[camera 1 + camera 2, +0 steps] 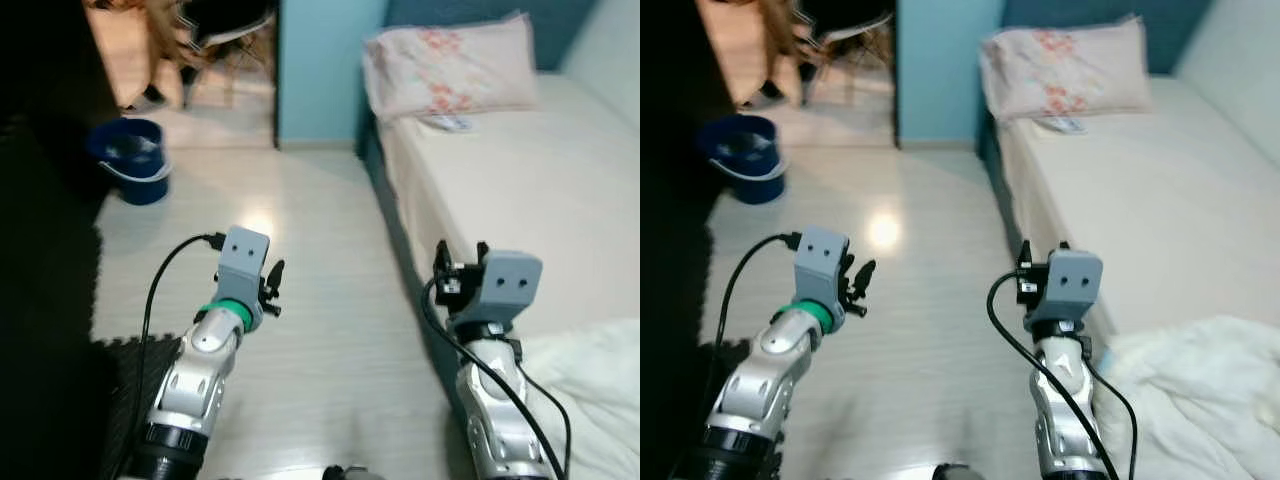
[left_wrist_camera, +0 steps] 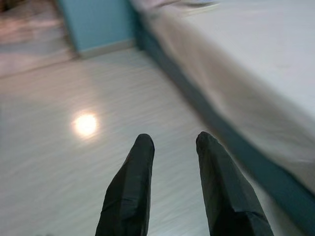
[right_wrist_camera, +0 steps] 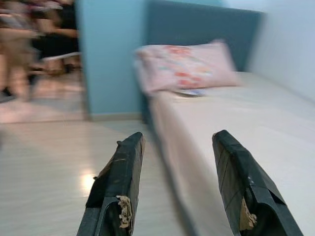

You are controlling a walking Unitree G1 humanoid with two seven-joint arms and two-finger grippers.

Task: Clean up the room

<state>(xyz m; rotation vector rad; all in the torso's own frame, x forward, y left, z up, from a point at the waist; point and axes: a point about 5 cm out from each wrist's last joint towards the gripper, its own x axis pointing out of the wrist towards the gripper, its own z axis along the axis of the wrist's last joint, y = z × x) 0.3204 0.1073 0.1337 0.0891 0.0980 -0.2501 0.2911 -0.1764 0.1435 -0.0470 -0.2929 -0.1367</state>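
Nearest to us: our two silver arms are raised in front, elbows bent, both over open floor or the bed's edge, and we carry nothing.
Left gripper [image 2: 172, 162]: up over the pale floor [image 1: 300, 210], fingers a narrow gap apart with nothing between them; we read that as a ready carry while we move.
Right gripper [image 3: 179, 167]: near the bed's left edge, fingers spread wide and empty, aimed along the mattress toward the far end, so it looks set for a pick on the bed.
Bed [image 1: 540, 190]: runs from near right to far right, sheet mostly bare, blue base along the floor.
Blanket [image 1: 1200, 390]: white, bunched in a heap at the near right corner, just beside our right arm; we judge it one of the things to tidy.
Pillow [image 1: 450, 65]: pink, flowered, lying at the far end against the blue headboard, where a pillow belongs.
Small object [image 1: 447, 123]: flat and light, on the sheet just in front of the pillow; too small for us to name.
Bucket [image 1: 135, 158]: blue, far left on the floor by the doorway, well apart from both grippers.
Doorway: a person's legs and a chair show beyond it, far left.
Stage: we judge we are on the approach, nothing picked yet.
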